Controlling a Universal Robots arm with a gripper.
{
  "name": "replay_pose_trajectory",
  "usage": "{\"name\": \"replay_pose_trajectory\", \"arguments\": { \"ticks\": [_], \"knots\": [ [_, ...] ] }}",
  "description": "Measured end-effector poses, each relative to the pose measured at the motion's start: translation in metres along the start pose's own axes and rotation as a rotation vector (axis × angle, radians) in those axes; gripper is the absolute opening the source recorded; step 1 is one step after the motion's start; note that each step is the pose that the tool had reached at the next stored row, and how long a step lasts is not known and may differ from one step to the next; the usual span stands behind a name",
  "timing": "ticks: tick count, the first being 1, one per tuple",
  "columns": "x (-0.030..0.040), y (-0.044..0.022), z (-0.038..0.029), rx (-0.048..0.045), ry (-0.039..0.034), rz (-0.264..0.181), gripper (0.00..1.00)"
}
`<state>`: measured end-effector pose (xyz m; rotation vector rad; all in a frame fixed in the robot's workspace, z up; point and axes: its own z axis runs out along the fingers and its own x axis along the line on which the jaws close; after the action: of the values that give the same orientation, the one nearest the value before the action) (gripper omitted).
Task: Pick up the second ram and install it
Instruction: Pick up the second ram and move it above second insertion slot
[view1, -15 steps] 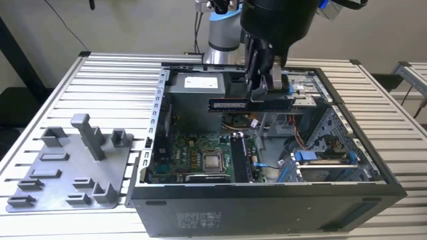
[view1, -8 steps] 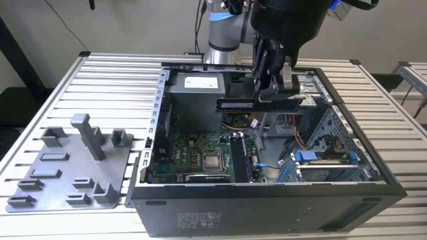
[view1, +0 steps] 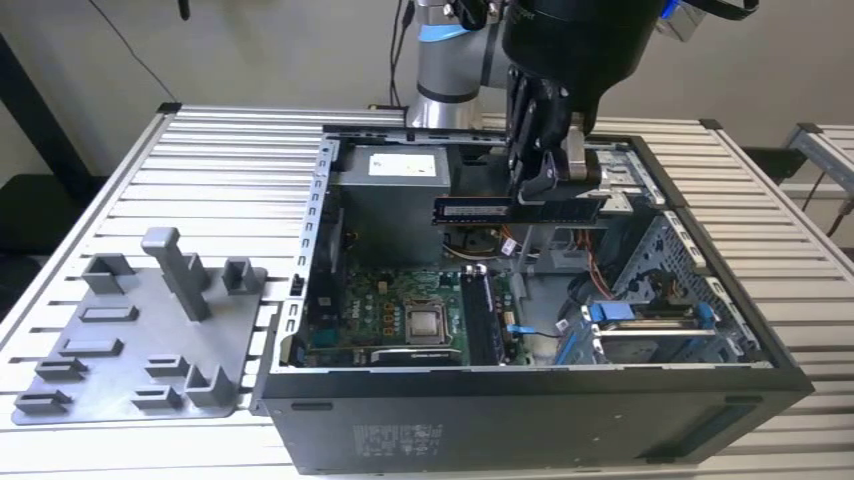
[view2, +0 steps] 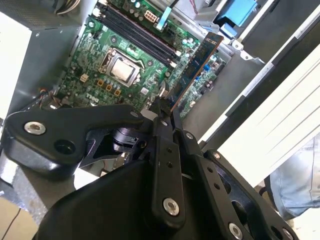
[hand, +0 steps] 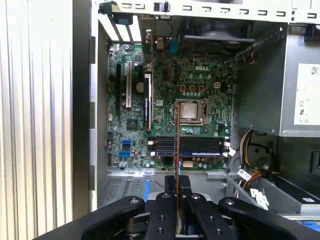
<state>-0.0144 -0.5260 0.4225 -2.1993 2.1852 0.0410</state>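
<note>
The end effector (view1: 545, 190) is gripping the second ram (view1: 514, 209), with its black fingers (view1: 531, 140) closed on the stick's upper edge. The stick is hanging level in the air above the open computer case (view1: 534, 430), which is lying on its side on the slatted metal desk (view1: 214, 160). In the exterior view the ram is sitting just in front of the grey power supply (view1: 394, 170) and above the far end of the green motherboard (view1: 387, 310), clear of the board and not seated in anything.

In the first wrist view the ram (hand: 177, 145) is showing edge-on as a thin brown line. It is running out from the end effector (hand: 177, 181) and crossing over the memory slots (hand: 187, 145), just beside the processor socket (hand: 190, 110). The stick is lying across the slots rather than along them. One of those slots appears to be carrying a stick already, though the angle makes that hard to confirm.

In the second wrist view the ram (view2: 197, 65) is showing its dark face. It is reaching out from the end effector (view2: 165, 109) over the edge of the motherboard (view2: 95, 55).

A grey fixture tray (view1: 127, 355) with upright blocks is resting on the desk against the case, on the exterior view's left.
</note>
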Motion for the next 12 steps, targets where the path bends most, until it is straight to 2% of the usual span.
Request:
{"name": "replay_pose_trajectory", "arguments": {
  "ticks": [7, 12],
  "knots": [
    [-0.0017, -0.0001, 0.0001, 0.0, 0.0, 0.0, 0.14],
    [-0.0109, -0.0002, 0.0006, 0.0001, 0.0, 0.0, 0.14]
  ]
}}
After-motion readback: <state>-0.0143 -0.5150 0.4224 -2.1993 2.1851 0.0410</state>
